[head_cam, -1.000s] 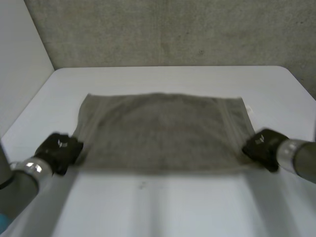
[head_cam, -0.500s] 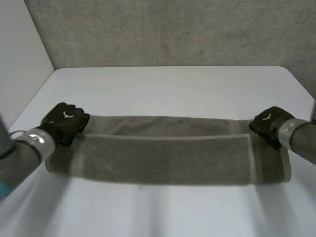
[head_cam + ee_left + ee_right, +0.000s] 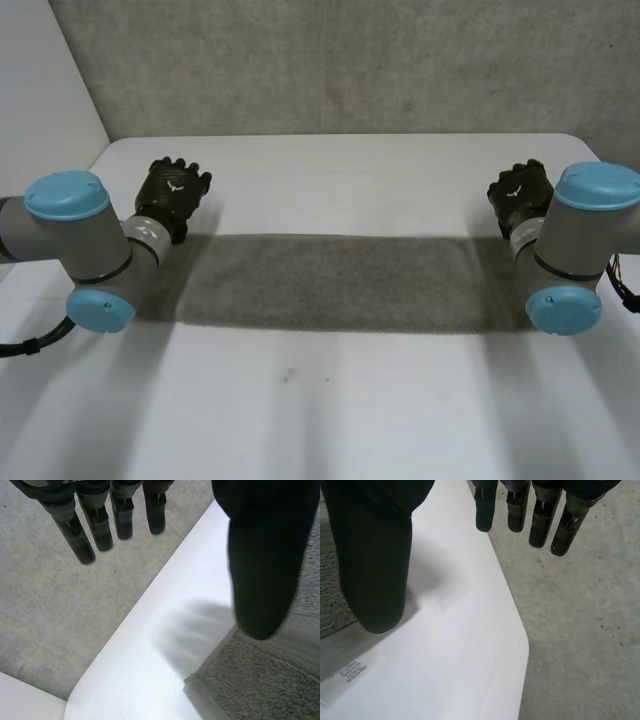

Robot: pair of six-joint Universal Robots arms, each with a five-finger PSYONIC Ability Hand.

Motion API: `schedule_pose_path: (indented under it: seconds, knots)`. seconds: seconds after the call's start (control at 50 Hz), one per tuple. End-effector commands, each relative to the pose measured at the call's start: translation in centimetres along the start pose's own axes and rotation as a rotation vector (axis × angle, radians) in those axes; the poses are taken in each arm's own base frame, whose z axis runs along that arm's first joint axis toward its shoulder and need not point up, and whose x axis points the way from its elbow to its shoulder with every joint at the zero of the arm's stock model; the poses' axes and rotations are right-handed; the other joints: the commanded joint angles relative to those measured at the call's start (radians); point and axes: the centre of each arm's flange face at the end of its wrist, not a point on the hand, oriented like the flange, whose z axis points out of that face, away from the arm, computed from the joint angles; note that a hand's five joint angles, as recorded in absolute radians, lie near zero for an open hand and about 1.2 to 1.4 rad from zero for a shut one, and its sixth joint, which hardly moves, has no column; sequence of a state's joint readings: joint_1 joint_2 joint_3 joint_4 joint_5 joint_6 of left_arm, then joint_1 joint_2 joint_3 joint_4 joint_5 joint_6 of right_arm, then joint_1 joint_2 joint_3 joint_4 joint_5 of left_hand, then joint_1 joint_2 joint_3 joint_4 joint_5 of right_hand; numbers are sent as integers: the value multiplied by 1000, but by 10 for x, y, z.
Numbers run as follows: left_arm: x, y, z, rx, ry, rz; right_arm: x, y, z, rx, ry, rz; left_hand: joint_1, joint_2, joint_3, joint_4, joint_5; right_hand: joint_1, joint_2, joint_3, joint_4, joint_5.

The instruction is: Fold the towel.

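Note:
A grey-brown towel (image 3: 335, 282) lies folded into a long flat band across the middle of the white table (image 3: 330, 400). My left hand (image 3: 172, 195) hangs above and beyond the band's left end, open, with straight fingers (image 3: 95, 525) and thumb (image 3: 262, 565) apart and nothing between them. A corner of the towel (image 3: 240, 680) lies below that thumb. My right hand (image 3: 520, 192) hangs beyond the band's right end, also open, its fingers (image 3: 540, 515) and thumb (image 3: 372, 565) spread and empty. The towel's edge (image 3: 332, 615) with a white label (image 3: 355, 669) lies under the right thumb.
Concrete floor (image 3: 60, 610) lies past the table's far edge and its rounded far corners (image 3: 517, 645). My two arms, with light-blue caps (image 3: 65, 195), stand over the towel's ends. The near half of the table is bare.
Both hands carried the near edge over to the far side, folding the towel in half. They then let go, opened and rose clear beyond the towel's ends.

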State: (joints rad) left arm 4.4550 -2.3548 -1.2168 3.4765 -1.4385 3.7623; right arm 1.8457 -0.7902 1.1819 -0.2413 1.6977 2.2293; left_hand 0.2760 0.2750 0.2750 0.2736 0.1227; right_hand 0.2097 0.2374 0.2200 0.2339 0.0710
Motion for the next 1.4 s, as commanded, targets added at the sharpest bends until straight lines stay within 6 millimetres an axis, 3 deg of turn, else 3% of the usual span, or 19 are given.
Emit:
schedule_pose_path:
  seconds: [0.02,0.12,0.24,0.4,0.64,0.7,0.74,0.82,0.92,1.0,1.04,1.1,1.12,1.16,1.22,1.26,1.28,1.32,1.4]
  knots:
    - [-3,-16,-21,2,11,-22,27,-11,-19,-2,46,93,-101,-100,-100,-99,-123,-35,-63,-45,-59,-71]
    - [-15,-31,-49,15,-2,-126,40,-27,-55,87,-50,259,-101,-100,-100,-99,-123,-35,-63,-45,-59,-71]
    - [-23,-42,-86,19,-17,-281,29,-25,-86,73,-219,298,-101,-100,-100,-99,-123,-35,-63,-45,-59,-71]
    - [-19,-40,-115,-2,-9,-414,14,22,-112,-161,-376,340,-101,-100,-100,-99,-123,66,38,55,41,30]
    - [-12,-35,-123,-2,-4,-446,2,51,-97,-165,-347,358,-101,-100,-100,-99,-123,366,338,355,341,330]
    - [-11,-35,-124,-2,-2,-447,-1,56,-92,-162,-335,345,-101,-100,-100,-99,-123,703,675,693,679,667]
    - [-11,-35,-124,-2,-2,-447,6,61,-85,-165,-299,338,-101,-100,-100,-99,-123,1185,1158,1175,1161,1150]
    - [-12,-35,-124,-4,-5,-447,21,69,-77,-170,-225,296,-101,-100,-100,-99,-123,1187,1159,1176,1162,1151]
    - [-17,-42,-129,19,-18,-446,82,92,-61,-236,75,21,-101,-100,-100,-99,-123,1187,1159,1176,1162,1151]
    - [-17,-44,-131,25,-19,-445,100,94,-57,-245,155,-96,-101,-100,-100,-99,-123,1187,1159,1176,1162,1151]
    - [-17,-46,-132,31,-18,-445,101,85,-55,-211,161,-127,-101,-100,-100,-99,-123,1187,1159,1176,1162,1151]
    - [-17,-48,-133,36,-17,-443,68,8,-64,82,89,-82,-101,-100,-100,-99,-123,1187,1159,1176,1162,1151]
    - [-17,-48,-133,36,-17,-443,68,8,-65,83,88,-82,-101,-100,-100,-99,-123,1187,1159,1176,1162,1151]
    - [-17,-48,-133,36,-17,-443,36,-42,-86,277,-21,-27,-101,-100,-100,-99,-123,1187,1159,1176,1162,1151]
    - [-17,-47,-133,34,-18,-443,19,-65,-98,371,-83,-5,-101,-100,-100,-99,-123,1187,1159,1176,1162,1151]
    - [-18,-47,-133,32,-20,-444,-21,-108,-133,552,-229,12,-101,-100,-100,-99,-123,1187,1159,1176,1162,1151]
    - [-18,-47,-133,32,-20,-444,-22,-108,-133,553,-229,12,-101,-100,-100,-99,-123,1187,1159,1176,1162,1151]
    - [-18,-46,-133,29,-22,-444,-74,-129,-169,672,-397,-10,-101,-100,-100,-99,-123,1187,1159,1176,1162,1151]
    - [-17,-45,-134,25,-20,-445,-114,-132,-194,711,-521,-23,-101,-100,-100,-99,-123,1187,1159,1176,1162,1151]
